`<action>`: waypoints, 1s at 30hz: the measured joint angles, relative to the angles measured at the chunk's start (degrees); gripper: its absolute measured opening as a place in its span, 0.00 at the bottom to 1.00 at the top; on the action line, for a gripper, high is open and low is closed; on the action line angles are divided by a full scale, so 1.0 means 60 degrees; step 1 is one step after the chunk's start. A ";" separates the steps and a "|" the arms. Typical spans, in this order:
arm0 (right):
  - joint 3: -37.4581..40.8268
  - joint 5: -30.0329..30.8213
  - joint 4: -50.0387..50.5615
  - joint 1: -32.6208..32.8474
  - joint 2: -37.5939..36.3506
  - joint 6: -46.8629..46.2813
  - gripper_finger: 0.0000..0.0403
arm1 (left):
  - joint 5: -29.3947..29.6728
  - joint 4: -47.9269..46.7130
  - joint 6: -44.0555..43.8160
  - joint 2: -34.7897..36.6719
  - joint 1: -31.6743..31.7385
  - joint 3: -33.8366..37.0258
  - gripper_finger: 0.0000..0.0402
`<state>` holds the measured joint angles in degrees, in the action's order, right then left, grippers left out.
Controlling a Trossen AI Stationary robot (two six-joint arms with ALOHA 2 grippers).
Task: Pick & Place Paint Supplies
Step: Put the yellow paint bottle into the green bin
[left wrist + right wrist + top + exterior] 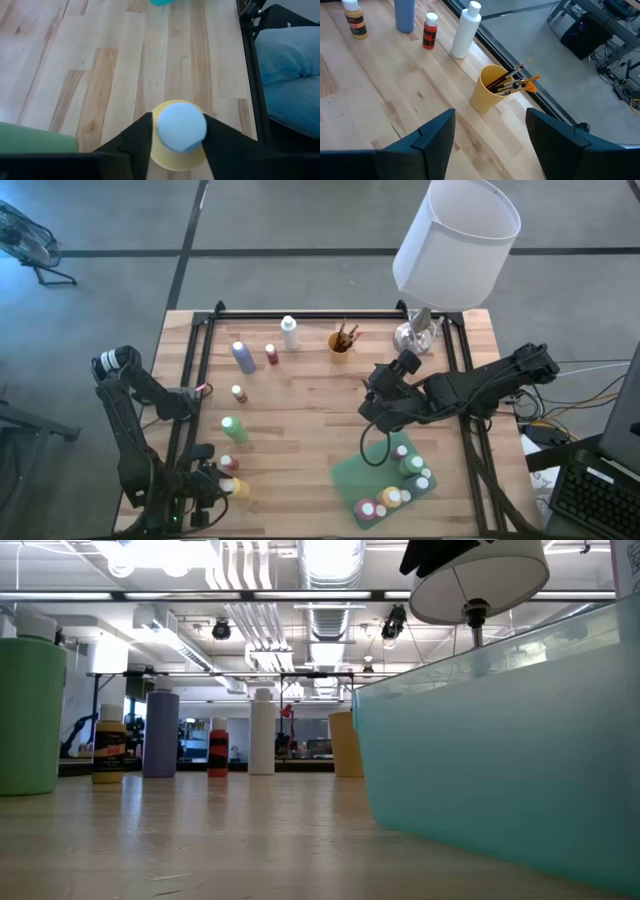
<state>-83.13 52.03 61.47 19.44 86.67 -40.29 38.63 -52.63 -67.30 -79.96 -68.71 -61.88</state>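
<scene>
A yellow paint bottle (177, 150) with a white cap stands on the wood table near its front left corner, and my left gripper (178, 117) is closed around it. More bottles stand apart across the left half: green (234, 429), lavender (243, 357), red (271, 354) and white (290, 333). A yellow cup (490, 90) at the far edge holds the brushes (512, 80). A green tray (360, 475) at the front right holds several bottles. My right gripper (490, 117) hovers open above the table's middle, pointing toward the cup, with nothing between its fingers. My left gripper has the yellow bottle's white cap (181, 126) between its two fingers, one on each side. The fingers slant down at it from above. The bottle stands upright with its base on the table.
A white-shaded lamp (455, 240) on a silver base (415, 335) stands at the far right corner. A small red-and-white bottle (228, 464) stands just beyond my left gripper. Black rails (200, 370) run along the table's edges. Bare wood lies between the bottles and the tray.
</scene>
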 joint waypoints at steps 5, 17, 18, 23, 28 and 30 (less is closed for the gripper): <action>0.0000 0.0000 0.0000 0.0000 0.0000 0.0000 0.54 | 0.0079 0.0011 0.0141 0.0017 0.0015 0.0009 0.31; 0.0000 0.0000 -0.0022 0.0000 0.0000 0.0033 0.47 | 0.0612 0.0016 0.1006 0.0145 0.1051 -0.0181 0.32; 0.0000 0.0000 -0.0022 0.0000 0.0000 0.0033 0.46 | 0.0626 0.0016 0.1153 0.0155 0.1235 -0.0212 0.32; 0.0000 -0.0096 -0.0035 0.0011 0.0000 0.0072 0.45 | 0.0709 0.0020 0.2492 0.0189 0.2336 -0.0580 0.32; 0.0003 -0.0842 -0.0066 0.0011 0.0000 0.0284 0.49 | 0.0721 0.0109 0.4294 0.0189 0.3633 -0.1160 0.32; 0.0004 -0.1015 -0.0066 0.0043 0.0000 0.0322 0.51 | 0.0725 0.0195 0.5082 0.0189 0.4197 -0.1421 0.32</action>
<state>-83.11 45.94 61.08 19.70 86.67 -38.36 42.98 -51.46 -36.81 -78.83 -43.52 -70.40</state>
